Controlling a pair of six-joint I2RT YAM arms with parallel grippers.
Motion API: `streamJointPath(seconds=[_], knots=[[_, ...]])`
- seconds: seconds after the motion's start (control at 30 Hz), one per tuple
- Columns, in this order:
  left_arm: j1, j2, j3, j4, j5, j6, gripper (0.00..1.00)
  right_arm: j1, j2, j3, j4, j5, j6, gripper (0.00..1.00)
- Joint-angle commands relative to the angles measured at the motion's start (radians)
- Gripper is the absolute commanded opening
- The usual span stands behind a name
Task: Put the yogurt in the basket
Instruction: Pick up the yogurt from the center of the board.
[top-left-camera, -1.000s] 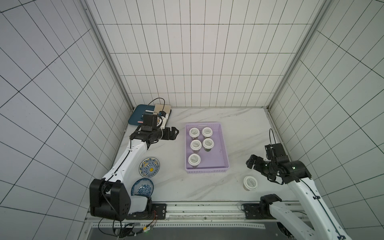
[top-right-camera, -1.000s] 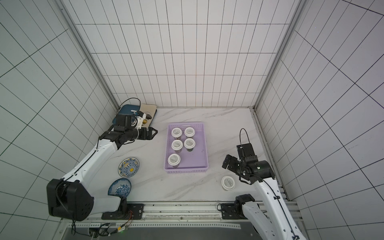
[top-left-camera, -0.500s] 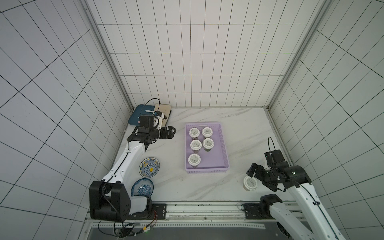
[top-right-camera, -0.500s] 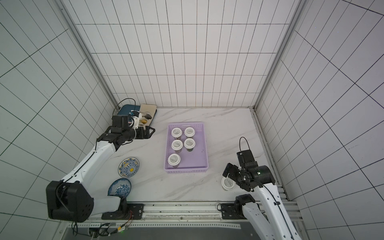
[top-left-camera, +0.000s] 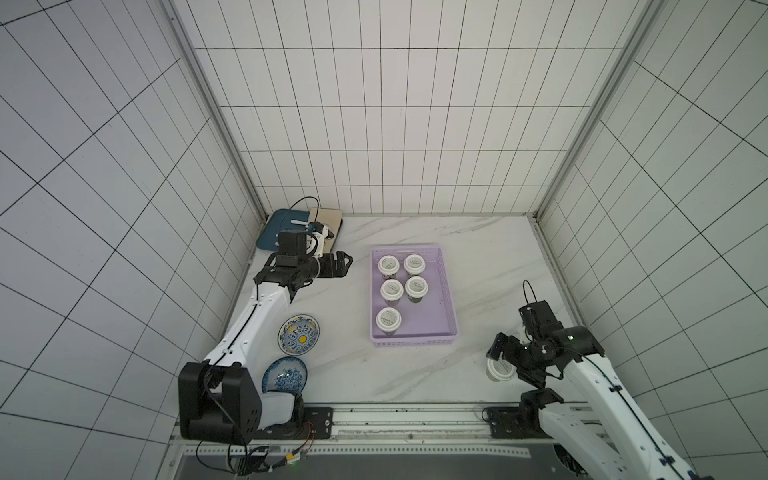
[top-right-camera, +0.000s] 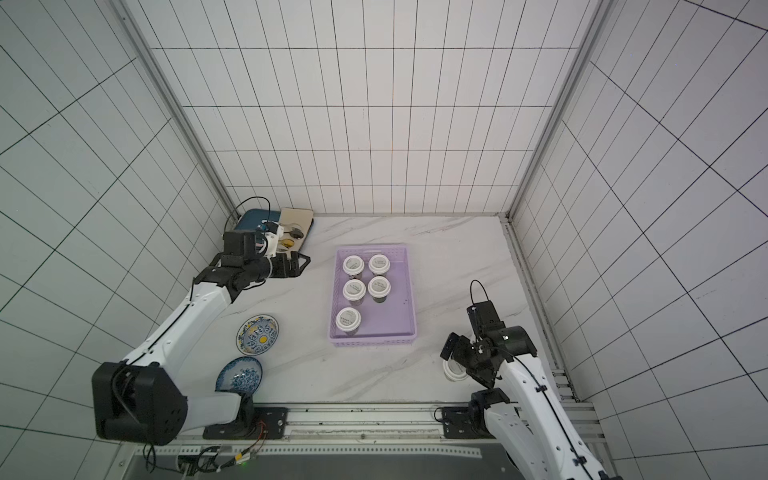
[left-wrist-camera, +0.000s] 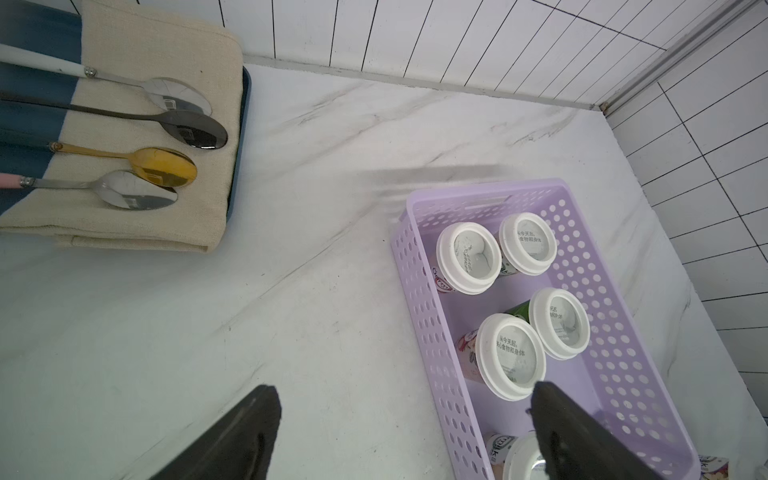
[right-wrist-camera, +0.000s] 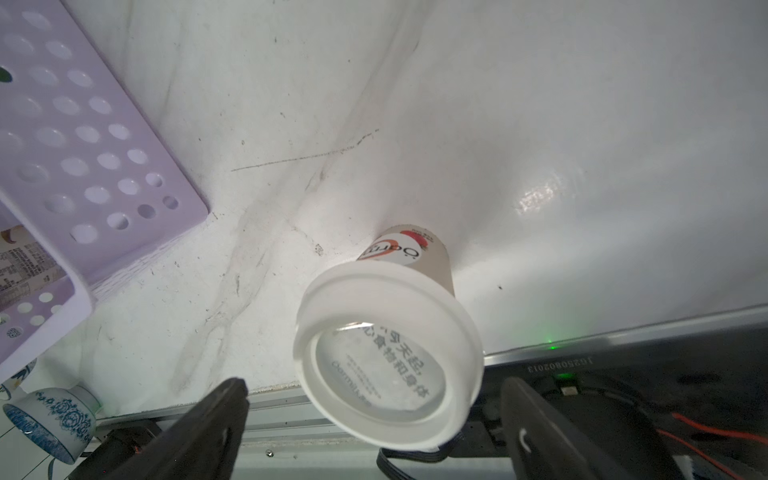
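**Right gripper** (right-wrist-camera: 374, 390): jaws spread wide and clamped on nothing. One yogurt cup (right-wrist-camera: 388, 365) stands upright on the marble tabletop (right-wrist-camera: 540, 124). In the right wrist view its white lid sits between the two dark fingers (right-wrist-camera: 216, 419), with table showing in the gap on either side (one gap is narrower than the other). No contact is visible.

**Position of that cup:** in both top views it stands outside the lilac basket (top-left-camera: 449, 286), apart from the basket's near right corner and close to the table's front edge. The gripper overhangs it there and hides part of the lid.

**Basket contents:** five more cups stand upright inside, toward its left side. There is a far pair (top-left-camera: 388, 265) (top-left-camera: 414, 264), a middle pair (top-left-camera: 392, 289) (top-left-camera: 417, 286), and a single cup (top-left-camera: 388, 319) nearest the front wall.

**Left gripper** (top-left-camera: 345, 266): jaws apart and holding nothing. It hangs over bare tabletop between the dark blue tray (top-left-camera: 270, 232) and the basket, touching neither.

**Also present:** four spoons (left-wrist-camera: 166, 166) lie on a beige cloth (left-wrist-camera: 166, 54) on the tray. Two blue-patterned bowls stand beside the left arm.
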Motion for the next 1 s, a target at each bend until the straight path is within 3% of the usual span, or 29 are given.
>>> streamJointPath(seconds=[0.0, 0.4, 0.97], knots=[[0.005, -0.02, -0.013, 0.023, 0.015, -0.001, 0.98, -0.013, 0.004, -0.033, -0.022, -0.017, 0.003, 0.95], [0.005, -0.007, -0.015, 0.03, 0.012, -0.003, 0.98, -0.013, 0.029, -0.054, 0.014, -0.062, -0.018, 0.78], [0.011, -0.011, -0.018, 0.029, 0.02, 0.001, 0.98, -0.012, 0.055, -0.05, 0.039, -0.071, -0.027, 0.74]])
